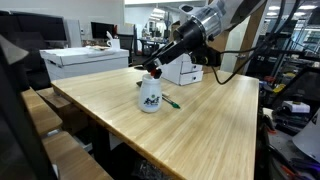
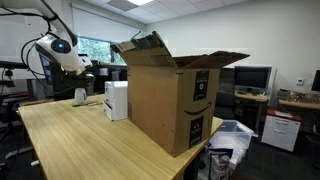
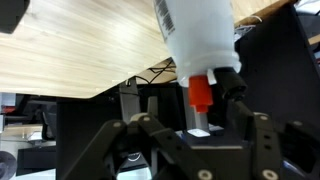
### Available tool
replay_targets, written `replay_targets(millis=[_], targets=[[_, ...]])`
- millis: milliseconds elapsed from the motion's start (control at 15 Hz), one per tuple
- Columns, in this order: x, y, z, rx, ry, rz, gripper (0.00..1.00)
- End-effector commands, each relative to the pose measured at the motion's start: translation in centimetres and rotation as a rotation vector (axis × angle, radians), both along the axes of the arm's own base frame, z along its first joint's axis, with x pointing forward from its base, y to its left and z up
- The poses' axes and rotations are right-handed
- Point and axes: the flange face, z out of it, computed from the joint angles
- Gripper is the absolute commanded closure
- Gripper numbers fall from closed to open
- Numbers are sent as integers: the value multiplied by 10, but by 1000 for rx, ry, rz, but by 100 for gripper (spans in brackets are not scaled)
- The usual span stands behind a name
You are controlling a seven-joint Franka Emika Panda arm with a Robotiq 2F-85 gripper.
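The gripper [image 1: 158,67] hangs unclenched, jaws spread about the red marker in the white bottle [image 1: 150,96]; the letting-go looks done; next calls for a straight lift clear.

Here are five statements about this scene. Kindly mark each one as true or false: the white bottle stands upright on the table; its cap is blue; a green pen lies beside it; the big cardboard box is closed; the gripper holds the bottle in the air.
1. The white bottle stands upright on the wooden table. True.
2. Its cap is blue. False: the bottle has no cap on.
3. A green pen lies on the table beside the bottle. True.
4. The cardboard box is closed. False: its top flaps stand open.
5. The gripper holds the bottle in the air. False: the bottle rests on the table, and the jaws stand open at the red marker in it.
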Motion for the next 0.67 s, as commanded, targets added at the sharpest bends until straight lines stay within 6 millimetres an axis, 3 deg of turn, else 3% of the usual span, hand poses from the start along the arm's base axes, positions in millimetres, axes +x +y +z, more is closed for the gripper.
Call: replay_targets(millis=[0, 333, 600], targets=[[-13, 12, 13, -123, -14, 39, 2], [-15, 40, 18, -222, 24, 144, 0], [-27, 40, -14, -386, 92, 186, 0]])
